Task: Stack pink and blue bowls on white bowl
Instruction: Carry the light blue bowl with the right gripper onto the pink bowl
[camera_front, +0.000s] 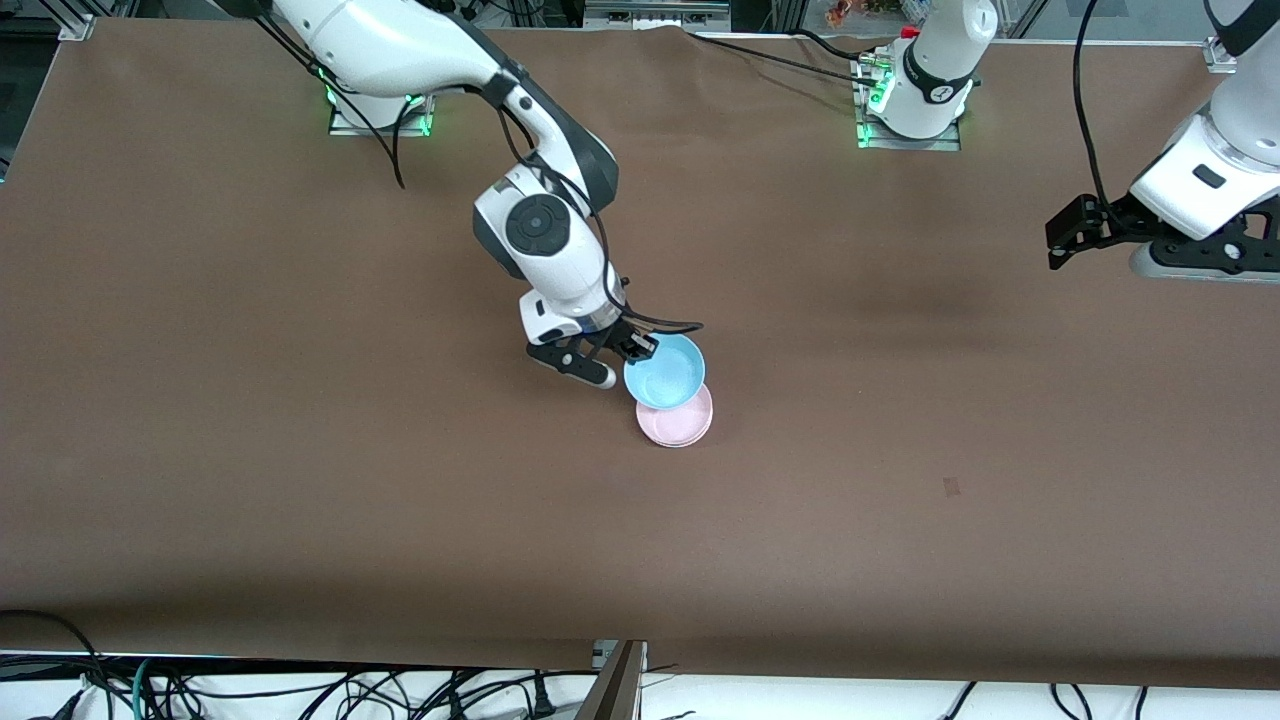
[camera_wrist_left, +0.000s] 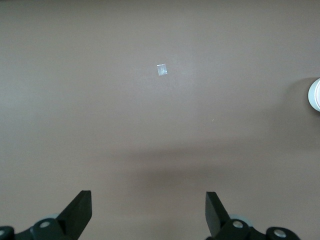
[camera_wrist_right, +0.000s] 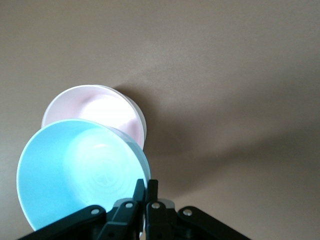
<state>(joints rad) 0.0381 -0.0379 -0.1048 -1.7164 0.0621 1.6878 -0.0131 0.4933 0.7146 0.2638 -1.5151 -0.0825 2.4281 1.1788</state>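
Right hand (camera_front: 632, 352) pinches rim of blue bowl (camera_front: 666, 372), empty, held tilted over pink bowl (camera_front: 682, 421) at mid worktop (camera_front: 300, 450). Pink bowl sits nested in white bowl (camera_wrist_right: 142, 118), only white rim showing in right wrist view. Left hand (camera_front: 1062, 236) waits w/ fingers spread over left arm's end.

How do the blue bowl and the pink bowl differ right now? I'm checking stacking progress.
The blue bowl is pinched at its rim by the right gripper and hangs tilted; the pink bowl is free of any gripper and sits level. The blue bowl is up in the air, partly over the pink bowl, which sits lower, on the stack. Both are round, shallow and look alike in size. The left gripper waits open.
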